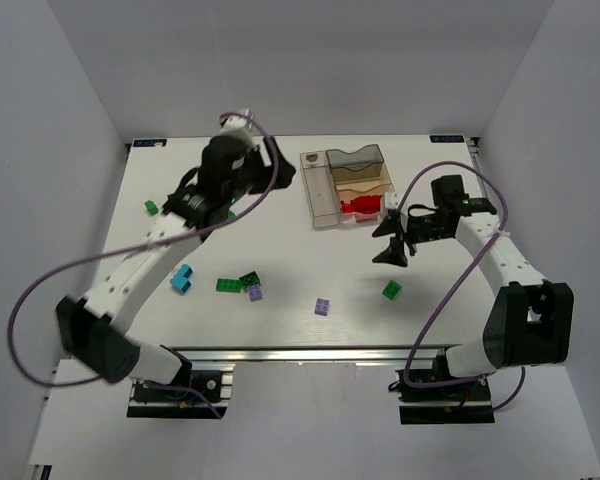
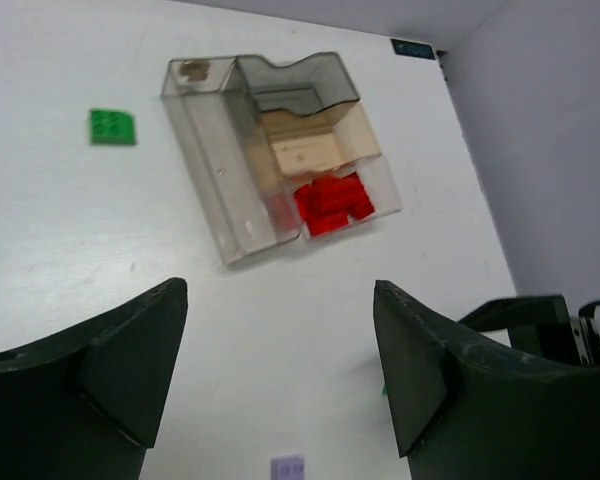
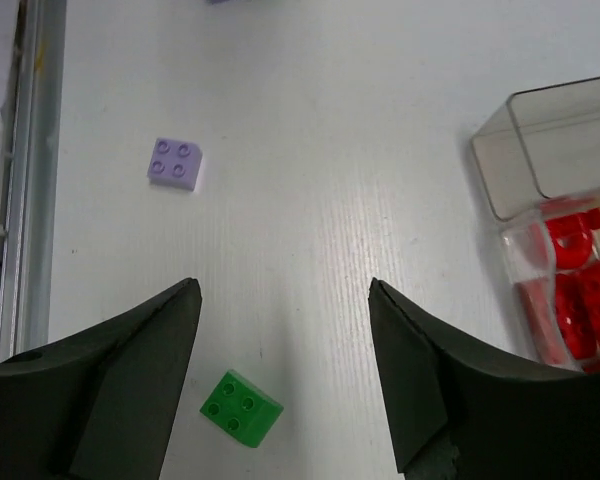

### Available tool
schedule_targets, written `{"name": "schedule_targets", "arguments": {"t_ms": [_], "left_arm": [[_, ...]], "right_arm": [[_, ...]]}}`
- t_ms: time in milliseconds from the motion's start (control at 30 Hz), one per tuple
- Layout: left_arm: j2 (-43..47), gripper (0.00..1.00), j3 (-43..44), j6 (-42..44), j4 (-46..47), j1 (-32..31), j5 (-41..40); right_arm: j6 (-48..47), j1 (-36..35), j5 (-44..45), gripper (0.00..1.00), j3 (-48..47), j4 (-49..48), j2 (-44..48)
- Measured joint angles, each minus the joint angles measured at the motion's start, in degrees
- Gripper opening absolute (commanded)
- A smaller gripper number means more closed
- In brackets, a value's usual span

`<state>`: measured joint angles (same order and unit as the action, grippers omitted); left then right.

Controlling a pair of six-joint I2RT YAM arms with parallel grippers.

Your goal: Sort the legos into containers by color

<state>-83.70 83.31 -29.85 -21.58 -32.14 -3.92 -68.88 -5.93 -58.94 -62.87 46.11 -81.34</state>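
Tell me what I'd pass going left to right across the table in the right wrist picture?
Lilac brick → green brick → clear containers holding red bricks.

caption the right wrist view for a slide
Open right gripper above a small green studded plastic brick; red bricks in clear plastic bin.

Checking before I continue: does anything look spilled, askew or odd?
Nothing spilled or damaged. One oddity: a small brownish object shows in the containers, at the long compartment's far end, too small to identify.
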Motion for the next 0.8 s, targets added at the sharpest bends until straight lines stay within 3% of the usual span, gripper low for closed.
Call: {"name": "schedule_targets", "arguments": {"t_ms": [167, 333, 533, 800], "left_arm": [[15.8, 0.86, -17.0, -1.1, -1.3, -0.2, -3.6], [20.7, 0.87, -29.2, -4.5, -5.7, -0.3, -5.6], [26.2, 0.87, -34.5, -7.6, -9.0, -0.3, -6.8], [30.1, 0.88, -38.2, -10.2, -11.5, -0.3, -7.7]], "right_arm": [[-10.9, -3.5, 5.5, 0.78, 2.3, 4.5, -0.7], [-24.9, -4.7, 12.0, 0.79, 6.7, 9.7, -0.7], [-36.2, -5.6, 19.1, 0.78, 7.6, 12.3, -3.1], [-42.6, -6.4, 27.9, 0.77, 8.4, 11.7, -5.7]]}}
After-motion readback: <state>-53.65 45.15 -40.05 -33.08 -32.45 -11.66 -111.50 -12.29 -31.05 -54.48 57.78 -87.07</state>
